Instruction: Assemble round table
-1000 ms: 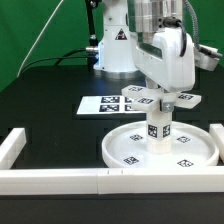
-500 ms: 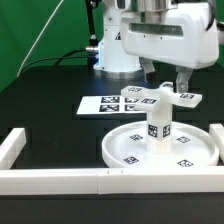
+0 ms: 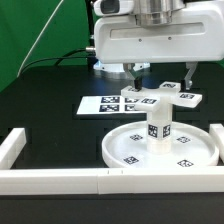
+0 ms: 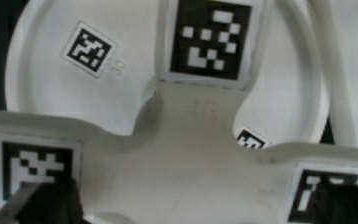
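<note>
Gripper (image 3: 160, 76) upper centre of ext view, jaws spread wide, holding nothing, above the assembly.

Round table sits lower right of ext frame: 1 disc (image 3: 128, 148) flat on the black table (image 3: 50, 110), 1 leg (image 3: 160, 128) upright on its centre, 1 cross base (image 3: 158, 99) on top of the leg. Wrist view looks straight down on cross base (image 4: 202, 100), disc (image 4: 78, 40) beneath.

Handling (my guess): rigid white plastic, light, smooth so prob slippery; not fragile. Whether the joints are tight, can't tell. Best hold: pinch one cross arm or the leg sides.

Also 1 marker board (image 3: 100, 103) mid-left, 1 border rail (image 3: 60, 178) along bottom.
</note>
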`<action>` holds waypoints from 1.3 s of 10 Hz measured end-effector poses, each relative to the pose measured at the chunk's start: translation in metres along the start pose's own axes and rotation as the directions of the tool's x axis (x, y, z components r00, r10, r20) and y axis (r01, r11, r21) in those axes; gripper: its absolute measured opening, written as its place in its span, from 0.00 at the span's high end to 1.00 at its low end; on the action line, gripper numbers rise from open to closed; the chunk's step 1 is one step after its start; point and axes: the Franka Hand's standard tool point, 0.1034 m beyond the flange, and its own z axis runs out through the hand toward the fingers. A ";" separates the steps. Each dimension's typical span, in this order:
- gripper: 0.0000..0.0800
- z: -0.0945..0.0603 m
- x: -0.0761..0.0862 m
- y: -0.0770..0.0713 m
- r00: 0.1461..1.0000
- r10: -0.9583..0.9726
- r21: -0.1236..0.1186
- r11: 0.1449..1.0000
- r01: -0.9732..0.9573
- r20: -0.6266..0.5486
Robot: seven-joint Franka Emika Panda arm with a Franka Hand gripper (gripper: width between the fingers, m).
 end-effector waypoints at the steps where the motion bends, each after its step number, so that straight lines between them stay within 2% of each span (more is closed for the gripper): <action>1: 0.19 0.000 0.000 0.000 0.997 -0.074 -0.004 0.997 0.074 -0.002; 3: 0.19 0.000 0.001 0.002 0.976 -0.216 -0.006 0.976 0.216 -0.001; 4: 0.19 -0.001 0.002 0.004 0.924 -0.382 -0.035 0.924 0.382 0.005; 6: 0.19 0.000 0.006 0.007 0.784 -0.621 -0.066 0.781 0.620 0.009; 9: 0.19 0.001 0.005 0.008 0.784 -0.621 -0.066 0.782 0.620 0.009; 11: 0.19 0.003 0.005 0.003 0.852 -0.523 -0.064 0.850 0.523 0.005; 13: 0.19 0.007 0.004 0.005 0.864 -0.504 -0.062 0.862 0.504 0.009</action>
